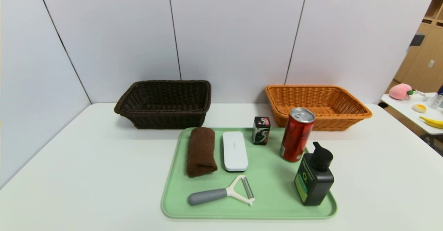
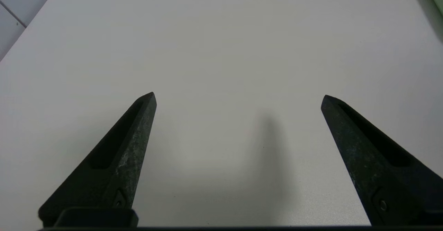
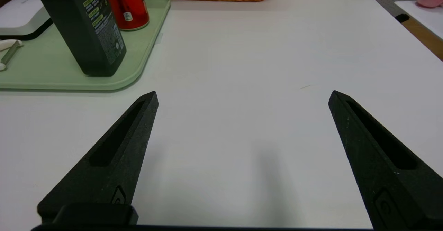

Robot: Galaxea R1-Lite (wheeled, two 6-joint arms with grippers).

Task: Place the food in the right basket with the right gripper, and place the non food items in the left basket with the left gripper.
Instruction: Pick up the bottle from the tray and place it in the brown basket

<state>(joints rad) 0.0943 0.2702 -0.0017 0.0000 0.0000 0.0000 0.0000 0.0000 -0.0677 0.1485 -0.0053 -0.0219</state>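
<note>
The red can (image 1: 297, 134) stands upright on the green tray (image 1: 273, 203) at about two o'clock from the tray's middle, just in front of the orange basket (image 1: 360, 115). With the gum pack (image 1: 261, 130) at twelve o'clock, it looks like the food. The towel (image 1: 200, 150), white case (image 1: 235, 150), peeler (image 1: 223, 193) and dark pump bottle (image 1: 314, 181) belong in the dark basket (image 1: 162, 118) at eleven.

Nothing is sorted yet. The right claw (image 3: 242, 96) hovers over bare tabletop (image 3: 277, 51), spread wide and empty; the left claw (image 2: 238, 96) likewise.

A sensible start: bring the right claw to the can from the outer side, clear of the pump bottle, and grip mid-body so it stays upright.
</note>
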